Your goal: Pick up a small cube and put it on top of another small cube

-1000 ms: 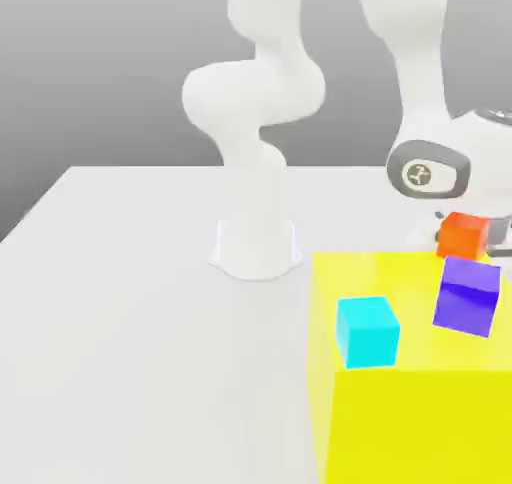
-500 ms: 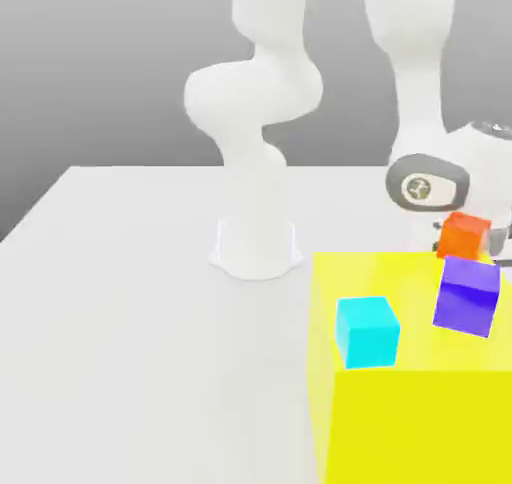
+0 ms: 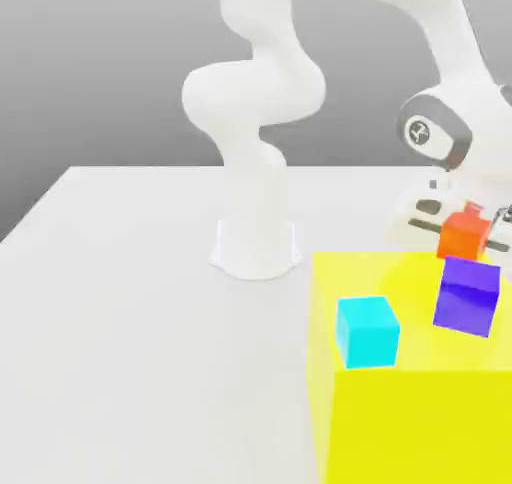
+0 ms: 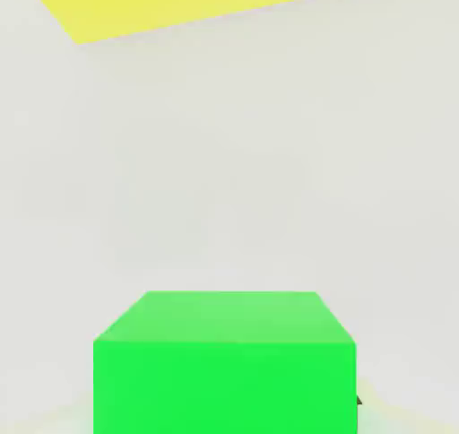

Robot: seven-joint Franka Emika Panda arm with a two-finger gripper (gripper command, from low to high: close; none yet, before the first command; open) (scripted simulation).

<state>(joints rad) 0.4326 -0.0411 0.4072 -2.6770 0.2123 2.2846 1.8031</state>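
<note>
In the hand view the small cube (image 4: 224, 360), plain bright green, sits right at the hand and hangs above the white table (image 4: 233, 181). My gripper (image 3: 470, 210) is shut on it. In the exterior view the hand hovers at the right, behind the large yellow block (image 3: 400, 412). An orange-red cube (image 3: 463, 234) stands in front of the hand and covers the fingers and what they hold.
A cyan cube (image 3: 367, 331) and a purple cube (image 3: 467, 295) show against the yellow block, whose edge also appears as the yellow block (image 4: 206, 2) in the hand view. The arm's white base (image 3: 256, 240) stands mid-table. The table (image 3: 130, 302) spreads out toward the exterior view's left.
The gripper has closed from open to shut, then the hand and wrist rose from behind the orange-red cube. The orange-red, cyan and purple cubes have not moved.
</note>
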